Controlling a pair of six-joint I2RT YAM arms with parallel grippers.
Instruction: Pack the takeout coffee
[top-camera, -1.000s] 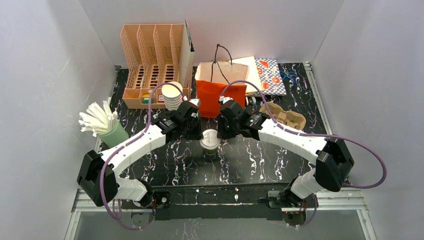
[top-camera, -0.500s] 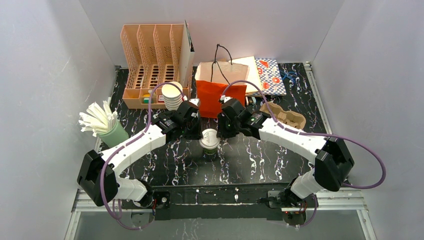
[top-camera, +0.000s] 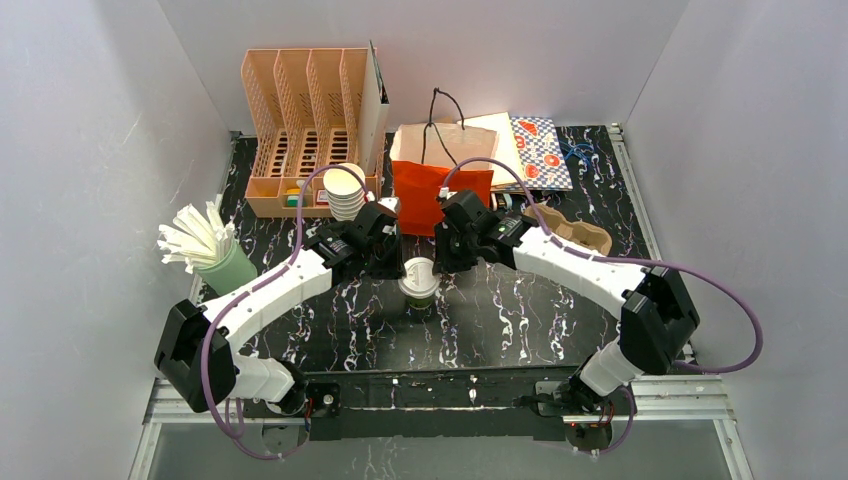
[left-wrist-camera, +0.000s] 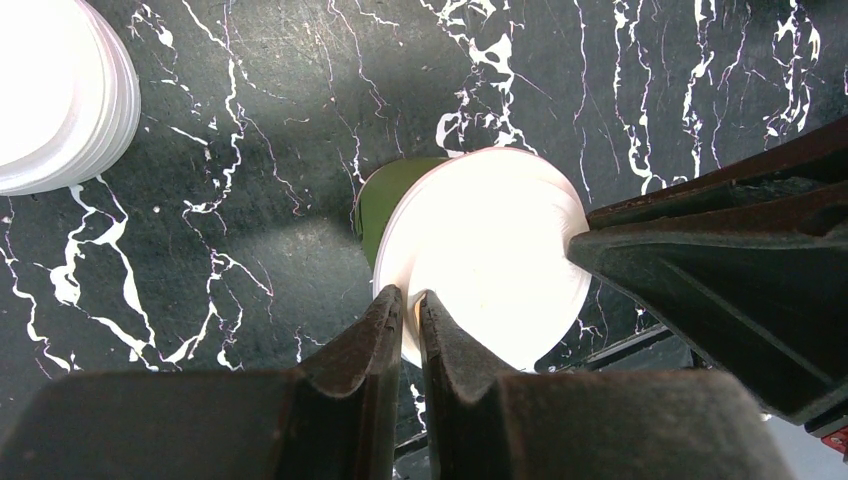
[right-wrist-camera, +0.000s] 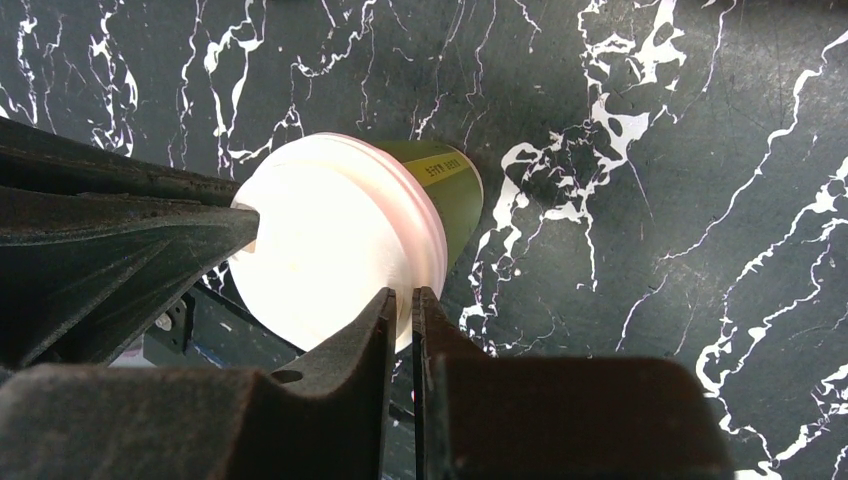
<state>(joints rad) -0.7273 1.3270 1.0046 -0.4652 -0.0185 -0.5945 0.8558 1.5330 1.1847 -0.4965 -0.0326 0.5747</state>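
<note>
**End effectors.** The left gripper (left-wrist-camera: 408, 297) has its jaws drawn together to a thin slit, with nothing visible between them. Its tips sit at the near edge of the white lid (left-wrist-camera: 485, 250). The right gripper (right-wrist-camera: 403, 295) is in the same condition: jaws almost together, nothing clamped, tips at the opposite edge of the lid. Whether the tips press on the rim or only hover at it cannot be told. Neither gripper holds the cup.

**Location of the item.** The green cup (top-camera: 421, 296) stands upright near the middle of the marbled table (top-camera: 520, 310), lid on, between the two grippers. An orange bag (top-camera: 425, 195) stands behind it. A cardboard carrier tray (top-camera: 570, 232) lies to the right, apart from the cup.

**Handling properties (judged).**
- The cup is probably light, but its fill level cannot be seen. Treat it as full and keep it upright.
- The thin paper wall likely gives under a hard squeeze.
- The plastic lid is smooth, and its seating cannot be confirmed. Lifting by the lid risks pulling it off.
- The tall, narrow form tips easily when pushed near the top.

**Recommended hold.** Open one gripper wider than the cup. Place the fingers on opposite sides of the green wall, just below the lid rim, and close with moderate force.
</note>
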